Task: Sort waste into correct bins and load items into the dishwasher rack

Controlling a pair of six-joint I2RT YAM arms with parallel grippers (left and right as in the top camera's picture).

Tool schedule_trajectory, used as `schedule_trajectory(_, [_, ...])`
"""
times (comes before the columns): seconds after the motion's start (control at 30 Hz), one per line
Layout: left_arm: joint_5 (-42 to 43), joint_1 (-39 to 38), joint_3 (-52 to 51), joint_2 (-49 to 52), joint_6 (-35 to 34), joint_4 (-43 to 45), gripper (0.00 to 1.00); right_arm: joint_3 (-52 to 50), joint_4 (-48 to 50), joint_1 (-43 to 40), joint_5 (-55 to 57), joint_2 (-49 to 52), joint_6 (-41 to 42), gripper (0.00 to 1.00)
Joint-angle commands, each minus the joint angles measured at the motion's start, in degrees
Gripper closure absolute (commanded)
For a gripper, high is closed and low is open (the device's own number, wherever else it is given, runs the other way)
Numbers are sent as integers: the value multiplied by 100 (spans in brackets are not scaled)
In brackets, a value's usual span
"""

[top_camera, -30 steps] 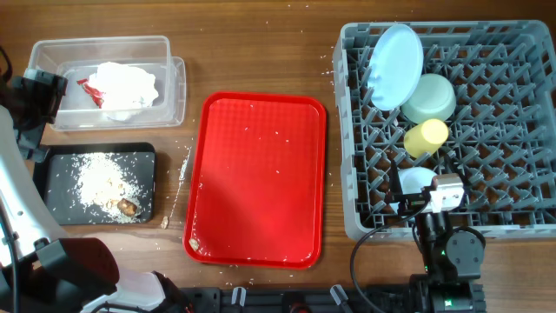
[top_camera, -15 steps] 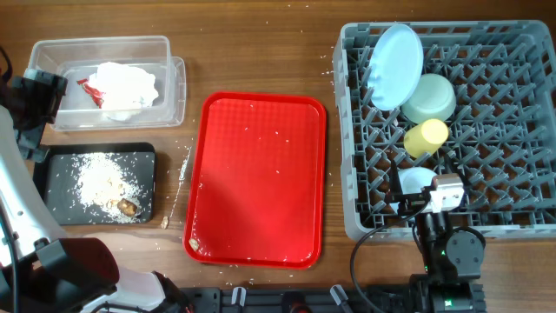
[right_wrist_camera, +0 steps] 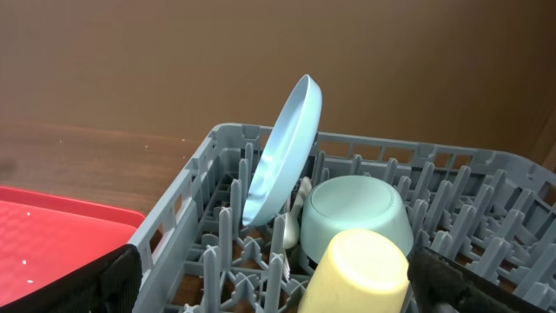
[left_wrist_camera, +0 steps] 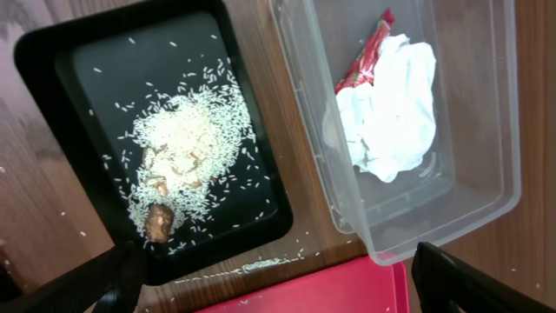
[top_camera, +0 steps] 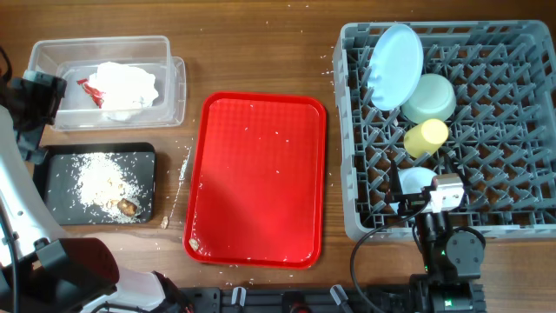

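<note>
- The left arm reaches in left of the red tray (top_camera: 258, 178), wrist turned downward; the left pincer (left_wrist_camera: 287, 280) hangs wide and empty.
- Below it, crumpled napkins (left_wrist_camera: 387, 104) lie in the clear tub (left_wrist_camera: 473, 104) and rice (left_wrist_camera: 187, 143) in the black tray (left_wrist_camera: 104, 78).
- Right of the red tray, the right pincer (right_wrist_camera: 278, 287) gapes empty, level with the dishwasher rack (right_wrist_camera: 200, 165) that holds the plate (right_wrist_camera: 282, 148), the green bowl (right_wrist_camera: 356, 213) and the yellow cup (right_wrist_camera: 360, 274).
</note>
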Motion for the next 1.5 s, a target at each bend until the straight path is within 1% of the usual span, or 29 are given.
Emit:
schedule_trajectory(0.0, [-367, 20, 50, -42, 33, -479, 0, -15, 7, -35, -46, -90, 85, 0])
schedule_trajectory(0.1, [-848, 15, 37, -164, 35, -1054, 0, -15, 7, -35, -46, -90, 87, 0])
schedule_trajectory(0.2, [-1117, -42, -260, -496, 33, -1075, 0, -15, 7, -35, -46, -90, 87, 0])
schedule_trajectory(0.27, [-1169, -142, -680, -844, 33, -813, 0, -15, 7, -35, -46, -90, 85, 0])
schedule_trajectory(0.43, [-1143, -693, -2426, -1987, 28, 496, 0, -15, 7, -35, -46, -90, 85, 0])
schedule_trajectory(0.63, [-1147, -1751, -4664, -3340, 31, 2430, 0, -15, 9, -35, -46, -90, 85, 0])
schedule_trajectory(0.73, [-1150, -2238, -5541, -4026, 31, 3101, 0, -15, 7, -35, -46, -90, 87, 0])
schedule_trajectory(0.8, [-1261, -2474, -5936, -4426, 31, 3362, 0, -15, 9, -35, -46, -90, 87, 0])
schedule_trajectory(0.87, [-1591, -2653, -6258, -4865, 31, 3512, 0, -15, 9, -35, -46, -90, 87, 0])
schedule_trajectory(0.93, [-2315, -2695, -6481, -5313, 33, 3471, 0, -15, 7, -35, -46, -90, 87, 0])
schedule_trajectory(0.97, [-2527, -2695, -6566, -5495, 31, 3331, 0, -15, 7, -35, -46, -90, 85, 0])
schedule_trajectory(1.13, [-2299, -2697, -6701, -6166, 24, 3244, 0, -15, 7, -35, -46, -90, 85, 0])
schedule_trajectory(1.17, [-2177, -2697, -6704, -6279, 271, 3224, 0, -15, 9, -35, -46, -90, 87, 0])
schedule_trajectory(1.3, [-1180, -2697, -6706, -6673, 2203, 3307, 0, -15, 7, -35, -46, -90, 87, 0])
schedule_trajectory(1.33, [-1038, -2697, -6706, -6763, 2450, 3314, 0, -15, 7, -35, -46, -90, 87, 0])
schedule_trajectory(1.37, [-988, -2697, -6708, -6830, 2529, 3311, 0, -15, 7, -35, -46, -90, 87, 0])
schedule_trajectory(1.47, [-962, -2695, -6889, -7077, 2544, 3438, 0, -15, 7, -35, -46, -85, 87, 0])
